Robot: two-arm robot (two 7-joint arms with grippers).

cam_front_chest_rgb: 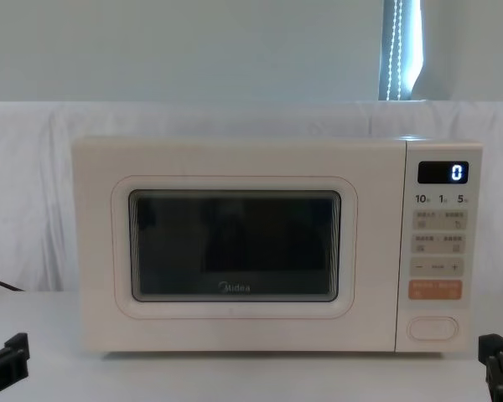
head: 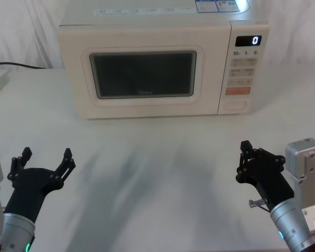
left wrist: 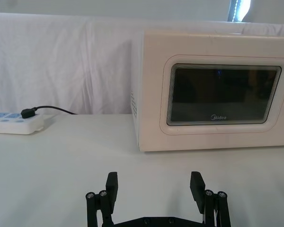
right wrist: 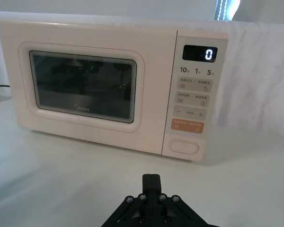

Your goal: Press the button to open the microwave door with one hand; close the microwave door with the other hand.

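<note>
**Microwave shut on a white table, both grippers waiting in front**

The table top is white, and a white cloth rises as a backdrop behind. The microwave door (head: 144,73) is closed; the button (head: 237,104) sits at the foot of the control panel (head: 243,68), under the orange key (head: 238,90). The left gripper (head: 46,160) hovers near the front, fingers spread wide, holding nothing. The right gripper (head: 245,157) hovers opposite, pinched together, empty. A power strip (left wrist: 14,123) lies at the left.

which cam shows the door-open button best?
Right wrist view: the button is nearest and sharply outlined at the bottom of the control panel, under the orange key. Chest view shows it smaller, square-on; head view smaller still, from above. Left wrist view cuts the panel off.
</note>
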